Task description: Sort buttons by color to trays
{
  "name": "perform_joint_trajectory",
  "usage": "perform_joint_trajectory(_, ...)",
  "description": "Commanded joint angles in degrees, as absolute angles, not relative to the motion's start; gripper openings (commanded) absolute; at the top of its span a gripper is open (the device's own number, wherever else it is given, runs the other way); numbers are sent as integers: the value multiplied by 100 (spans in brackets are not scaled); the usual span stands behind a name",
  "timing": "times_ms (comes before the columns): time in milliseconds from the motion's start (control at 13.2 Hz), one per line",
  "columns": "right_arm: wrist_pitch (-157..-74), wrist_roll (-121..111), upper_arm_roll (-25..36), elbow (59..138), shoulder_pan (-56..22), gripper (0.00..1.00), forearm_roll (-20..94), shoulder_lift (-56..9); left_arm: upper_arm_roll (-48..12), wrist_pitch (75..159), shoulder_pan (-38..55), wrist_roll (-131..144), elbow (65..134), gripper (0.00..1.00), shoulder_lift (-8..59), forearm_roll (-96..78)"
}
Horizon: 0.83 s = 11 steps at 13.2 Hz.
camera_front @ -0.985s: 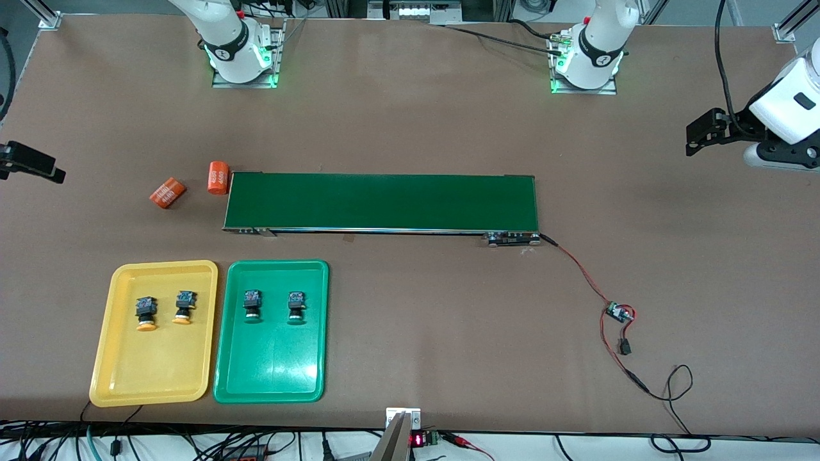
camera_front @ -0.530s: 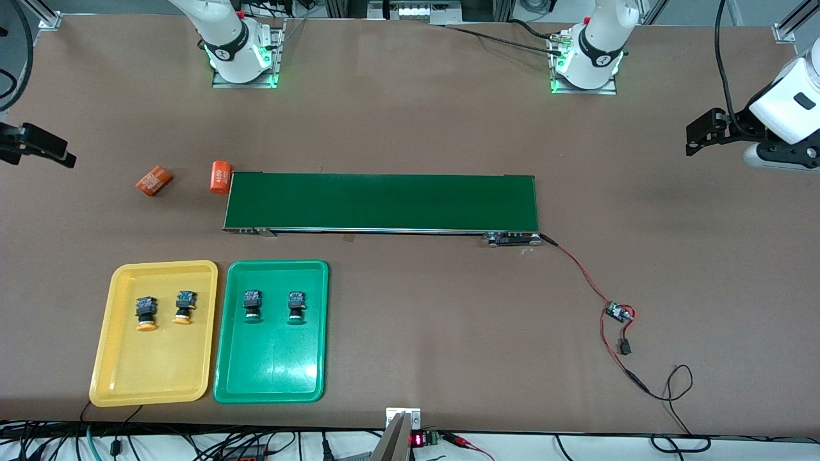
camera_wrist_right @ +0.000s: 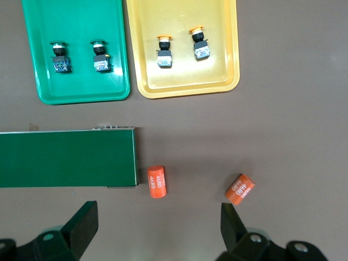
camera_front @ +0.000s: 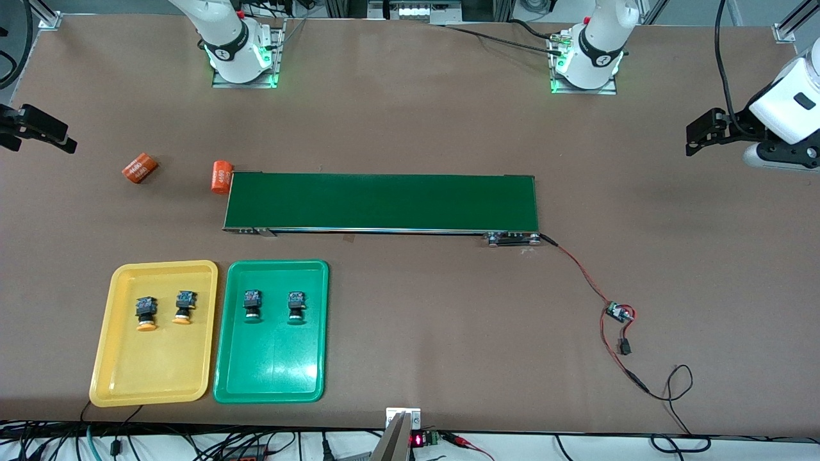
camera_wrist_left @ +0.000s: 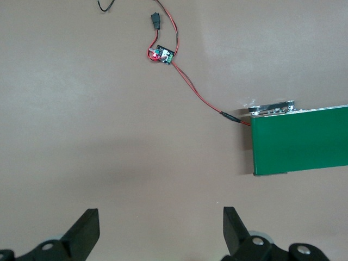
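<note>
Brown table: buttons sorted in trays; left pincer, right pincer open, empty, aloft.

Bright even light, glare on green tray

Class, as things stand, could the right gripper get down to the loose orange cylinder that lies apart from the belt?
Probably yes: the right gripper is open above bare table, and the orange cylinder lies alone, with nothing over or against it.

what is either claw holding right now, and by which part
Nothing is held: the left claw and the right claw are both open and empty, over bare table.
</note>
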<state>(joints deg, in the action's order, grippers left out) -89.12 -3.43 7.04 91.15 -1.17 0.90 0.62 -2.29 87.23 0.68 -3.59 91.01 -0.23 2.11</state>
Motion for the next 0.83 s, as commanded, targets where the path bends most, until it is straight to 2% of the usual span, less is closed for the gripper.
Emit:
perform_joint_trajectory(0, -8895, -246, 650, 9281, -141, 100, -9, 237, -229, 8587, 62, -413, 8903, 100, 62, 114)
perform_joint_trajectory(757, -8859, -237, 650, 9246, -141, 100, 9, 167, -229, 8587, 62, -413, 8903, 100, 62, 114)
